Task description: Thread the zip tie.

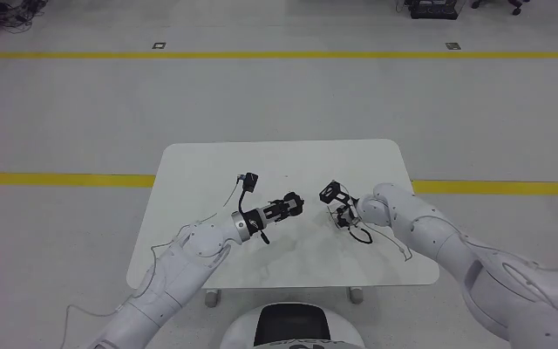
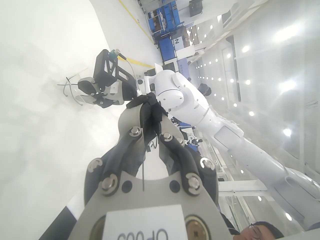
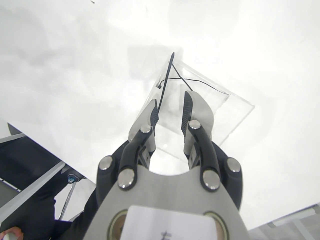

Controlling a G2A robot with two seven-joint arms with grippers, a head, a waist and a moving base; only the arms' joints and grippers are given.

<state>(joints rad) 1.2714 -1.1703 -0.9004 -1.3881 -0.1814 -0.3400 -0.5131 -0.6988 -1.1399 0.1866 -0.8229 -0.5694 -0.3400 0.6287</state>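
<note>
On the white table [image 1: 261, 166] stands a small clear plastic block [image 3: 225, 116] with thin black zip ties [image 3: 166, 81] looped across its top. My right gripper [image 3: 172, 101] is open, one finger on each side of the block's near corner. One stiff tie leans along the pad of one finger. The left wrist view shows the same right gripper [image 2: 83, 92] over the block and ties [image 2: 66, 86]. My left gripper [image 2: 150, 103] hovers a short way off, pointing at the block, shut on a thin black zip tie [image 2: 143, 173] that runs back between its dark-wrapped fingers. From above, the left gripper [image 1: 296, 205] and right gripper [image 1: 338, 214] face each other.
Both arms meet near the middle of the table, toward its front half. Bare white tabletop [image 1: 279, 161] stretches behind and to both sides of the grippers. The table's rounded edges [image 1: 166, 161] border grey floor with yellow lines [image 1: 78, 179].
</note>
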